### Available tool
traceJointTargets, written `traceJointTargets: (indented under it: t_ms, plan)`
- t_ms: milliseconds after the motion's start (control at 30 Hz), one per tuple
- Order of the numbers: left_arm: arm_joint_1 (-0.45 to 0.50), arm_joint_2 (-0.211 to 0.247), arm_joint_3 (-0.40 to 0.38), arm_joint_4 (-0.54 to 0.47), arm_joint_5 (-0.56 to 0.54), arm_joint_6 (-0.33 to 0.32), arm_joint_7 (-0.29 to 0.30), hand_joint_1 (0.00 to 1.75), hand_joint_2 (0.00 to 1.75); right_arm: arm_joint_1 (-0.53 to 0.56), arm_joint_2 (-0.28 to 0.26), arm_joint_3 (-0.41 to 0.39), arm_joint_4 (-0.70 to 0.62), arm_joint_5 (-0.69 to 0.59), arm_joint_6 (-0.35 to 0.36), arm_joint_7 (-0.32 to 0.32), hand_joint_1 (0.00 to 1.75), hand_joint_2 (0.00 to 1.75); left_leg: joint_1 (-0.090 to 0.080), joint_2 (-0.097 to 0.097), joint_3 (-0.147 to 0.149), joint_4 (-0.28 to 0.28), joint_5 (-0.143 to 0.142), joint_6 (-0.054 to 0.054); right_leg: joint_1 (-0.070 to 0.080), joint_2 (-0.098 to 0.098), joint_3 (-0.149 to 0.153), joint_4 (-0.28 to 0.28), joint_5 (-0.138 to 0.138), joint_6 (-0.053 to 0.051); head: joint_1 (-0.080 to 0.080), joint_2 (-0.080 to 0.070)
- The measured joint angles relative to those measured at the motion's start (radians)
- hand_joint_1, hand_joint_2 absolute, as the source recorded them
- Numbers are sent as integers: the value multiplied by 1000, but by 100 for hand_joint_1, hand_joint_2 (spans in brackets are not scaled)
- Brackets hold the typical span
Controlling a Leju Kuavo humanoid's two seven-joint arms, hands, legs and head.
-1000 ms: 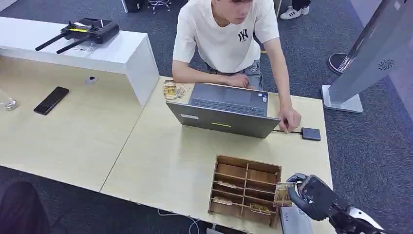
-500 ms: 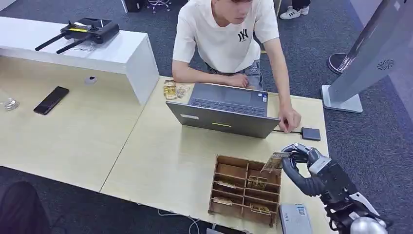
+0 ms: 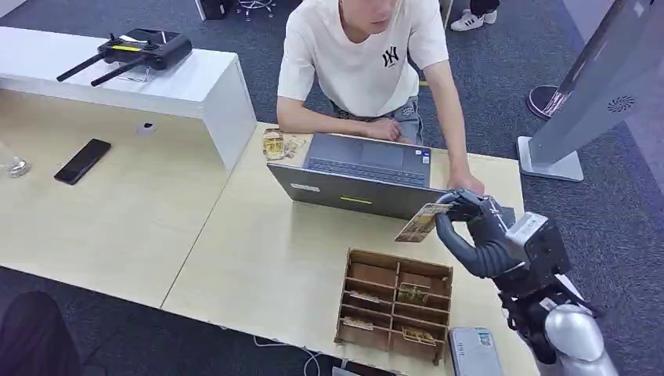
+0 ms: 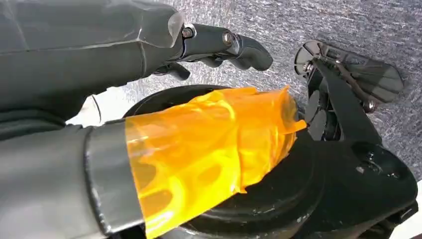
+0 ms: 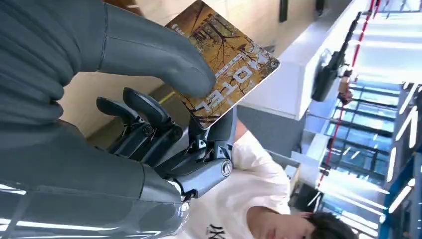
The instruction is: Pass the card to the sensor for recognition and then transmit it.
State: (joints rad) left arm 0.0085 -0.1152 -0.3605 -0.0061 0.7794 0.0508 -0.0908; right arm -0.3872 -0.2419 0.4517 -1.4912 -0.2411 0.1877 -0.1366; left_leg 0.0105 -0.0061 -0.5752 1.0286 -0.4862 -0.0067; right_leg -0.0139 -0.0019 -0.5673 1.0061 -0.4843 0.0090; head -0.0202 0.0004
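The card reader (image 3: 501, 213) lies flat at the table's right edge, cabled to the laptop (image 3: 362, 178), so a card can be swept over it. At right of centre in the head view, the right hand (image 3: 470, 227) pinches the hotel card (image 3: 421, 222) between thumb and finger, raised above the wooden sorting tray (image 3: 395, 304), near the reader

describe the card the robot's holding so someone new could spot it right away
Start at the open grey laptop on the light wooden table. Just in front of its right corner, the right hand pinches a card in the air. Other cards lie in the wooden organiser; this autumn-brown one is lifted.
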Motion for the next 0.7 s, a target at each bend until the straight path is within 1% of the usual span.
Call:
traceJointTargets:
  t_ms: [167, 333, 700]
  plan:
    - [1, 8, -13, 0, -17, -29, -3, 0, 0, -57, 48, 15, 33, -14, 1, -13, 175, 175, 0, 0, 0, 0, 0, 0, 0, 0, 0, 0, 0, 0, 0, 0]
    - [0, 9, -25, 0, -30, -38, -8, 0, 0, -121, 94, 31, 71, -21, -5, -16, 175, 175, 0, 0, 0, 0, 0, 0, 0, 0, 0, 0, 0, 0, 0, 0]
    - [0, 15, -40, 0, -55, -41, -14, 0, 0, -286, 195, 57, 226, -12, -60, -1, 175, 175, 0, 0, 0, 0, 1, -1, 0, 0, 0, 1, 0, 0, 0, 0]
